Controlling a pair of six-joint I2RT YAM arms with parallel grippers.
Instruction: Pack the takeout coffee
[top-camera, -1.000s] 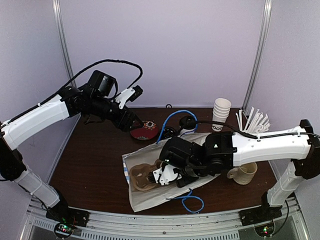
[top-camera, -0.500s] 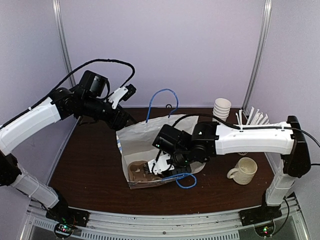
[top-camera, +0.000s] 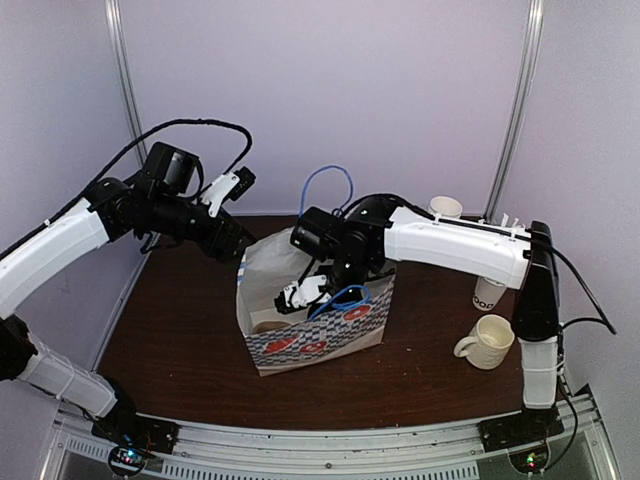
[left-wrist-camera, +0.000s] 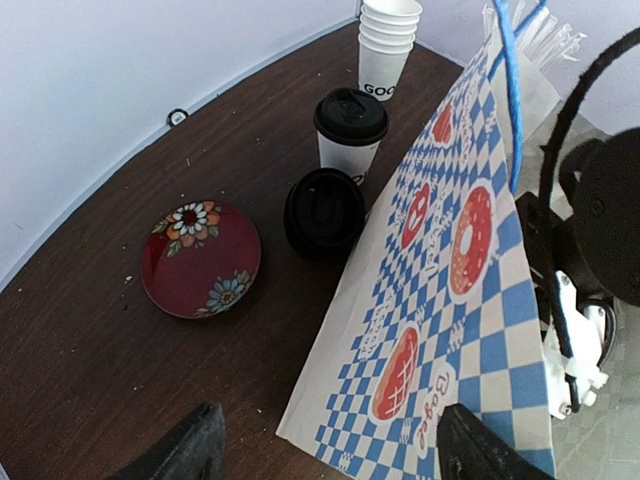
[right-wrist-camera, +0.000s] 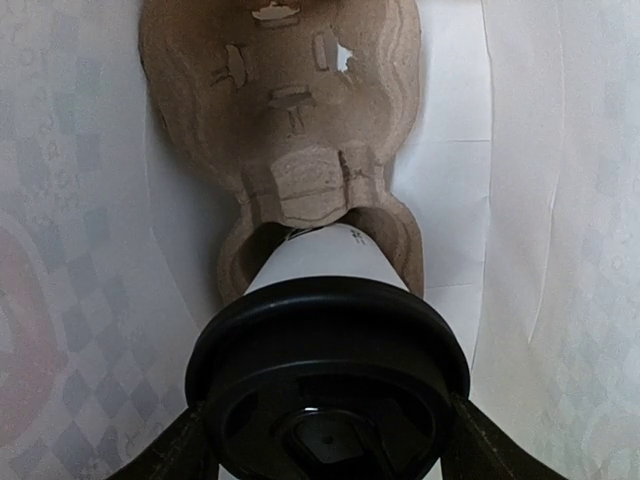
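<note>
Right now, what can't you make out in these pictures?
- Top view: the wall of the bag hides the cup in the right gripper.
- Right wrist view: the cup's lid covers its base, so its seating in the carrier is unclear.
- Left wrist view: the bottom edge cuts off the left gripper fingers.

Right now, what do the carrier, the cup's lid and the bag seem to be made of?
Carrier: moulded pulp, it seems; brown, matte, fibrous with rough punched holes.
Lid on the cup: likely plastic; black, smooth, slight sheen.
Bag: paper, probably; creased thin walls, printed blue checks and doughnuts.
</note>
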